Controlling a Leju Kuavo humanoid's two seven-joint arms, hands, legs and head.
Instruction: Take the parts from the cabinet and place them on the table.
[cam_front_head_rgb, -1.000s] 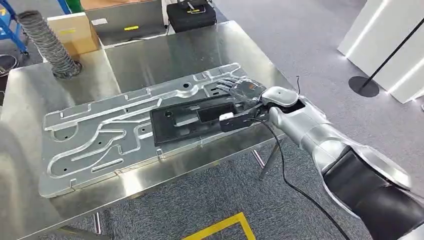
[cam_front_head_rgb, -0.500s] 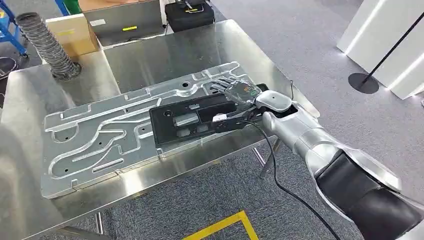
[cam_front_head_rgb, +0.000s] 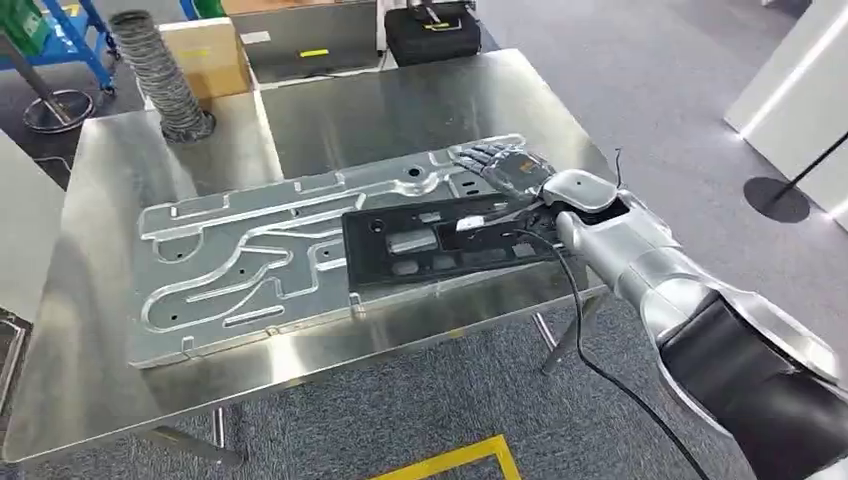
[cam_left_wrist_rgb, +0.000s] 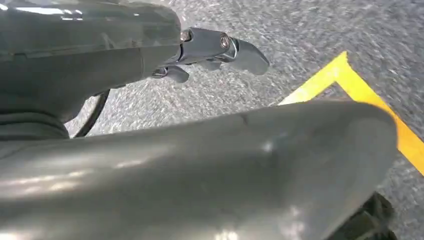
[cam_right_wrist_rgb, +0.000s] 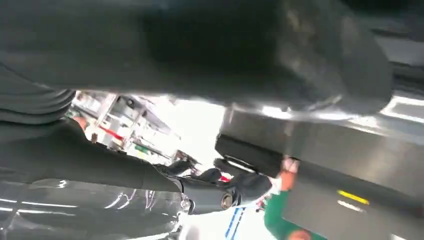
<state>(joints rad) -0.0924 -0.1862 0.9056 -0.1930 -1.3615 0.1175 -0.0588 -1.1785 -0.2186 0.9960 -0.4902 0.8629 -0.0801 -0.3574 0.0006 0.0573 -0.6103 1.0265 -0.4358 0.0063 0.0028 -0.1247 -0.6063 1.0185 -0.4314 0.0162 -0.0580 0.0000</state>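
Your right hand (cam_front_head_rgb: 505, 168) lies flat, fingers spread and holding nothing, on the far right end of the long black plastic panel (cam_front_head_rgb: 440, 245); the panel lies on the grey machined metal plate (cam_front_head_rgb: 250, 250) on the steel table (cam_front_head_rgb: 400, 100). Its long axis runs leftward away from the hand. Your left hand (cam_left_wrist_rgb: 220, 50) hangs over the floor, grasp unclear.

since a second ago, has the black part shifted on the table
No. The camera moved; the black part keeps its left end at the same spot on the silver plate.
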